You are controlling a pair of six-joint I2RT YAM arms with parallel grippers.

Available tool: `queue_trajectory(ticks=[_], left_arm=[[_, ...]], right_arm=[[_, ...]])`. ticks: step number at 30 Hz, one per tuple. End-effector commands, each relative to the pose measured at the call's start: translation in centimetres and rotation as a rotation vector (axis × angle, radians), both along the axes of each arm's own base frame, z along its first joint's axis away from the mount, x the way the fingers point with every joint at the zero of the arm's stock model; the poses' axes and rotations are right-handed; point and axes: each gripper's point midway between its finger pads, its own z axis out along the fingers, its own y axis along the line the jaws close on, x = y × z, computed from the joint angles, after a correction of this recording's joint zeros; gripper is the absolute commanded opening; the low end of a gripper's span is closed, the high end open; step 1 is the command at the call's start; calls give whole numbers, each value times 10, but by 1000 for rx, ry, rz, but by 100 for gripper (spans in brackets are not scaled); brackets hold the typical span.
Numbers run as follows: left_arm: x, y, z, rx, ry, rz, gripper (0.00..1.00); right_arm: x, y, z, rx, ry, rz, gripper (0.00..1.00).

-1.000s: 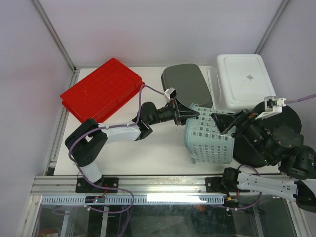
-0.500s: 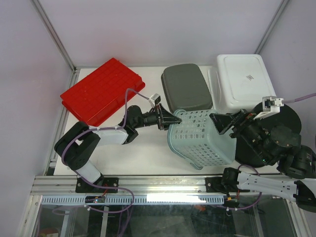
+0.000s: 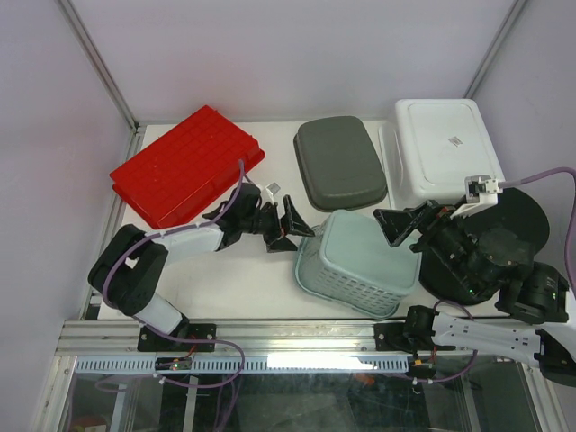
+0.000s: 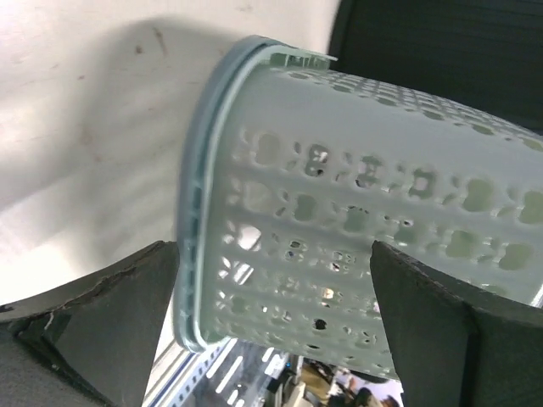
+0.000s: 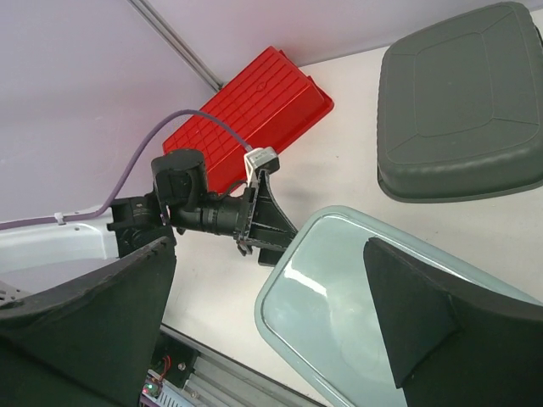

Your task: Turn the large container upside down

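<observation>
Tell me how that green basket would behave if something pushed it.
Probably light: the basket has walls that are mostly holes. It likely slides rather than tips, since it sits wide rim down on the smooth table. Its glossy base may be slippery to pinch.

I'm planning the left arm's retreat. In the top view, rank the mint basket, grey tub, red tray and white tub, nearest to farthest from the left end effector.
From the left end effector:
1. Mint basket, just to its right.
2. Grey tub, farther back and right.
3. Red tray, back left.
4. White tub, back right corner.
</observation>
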Motion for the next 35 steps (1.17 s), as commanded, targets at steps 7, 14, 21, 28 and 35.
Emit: queue_trajectory(ticks=[7, 14, 21, 28, 35], left_arm=[[40, 66, 6, 469, -233, 120, 99], [70, 124, 90, 671, -484, 349, 99], [65, 173, 162, 686, -660, 568, 99], [52, 198, 160, 703, -687, 652, 99], [46, 202, 152, 707, -687, 648, 99]], right_arm=[[1, 13, 5, 29, -3, 22, 97], [5, 31, -7, -84, 15, 47, 98], [17, 69, -29, -294, 76, 78, 99], [28, 79, -39, -297, 62, 33, 99], [28, 84, -39, -277, 49, 53, 99]])
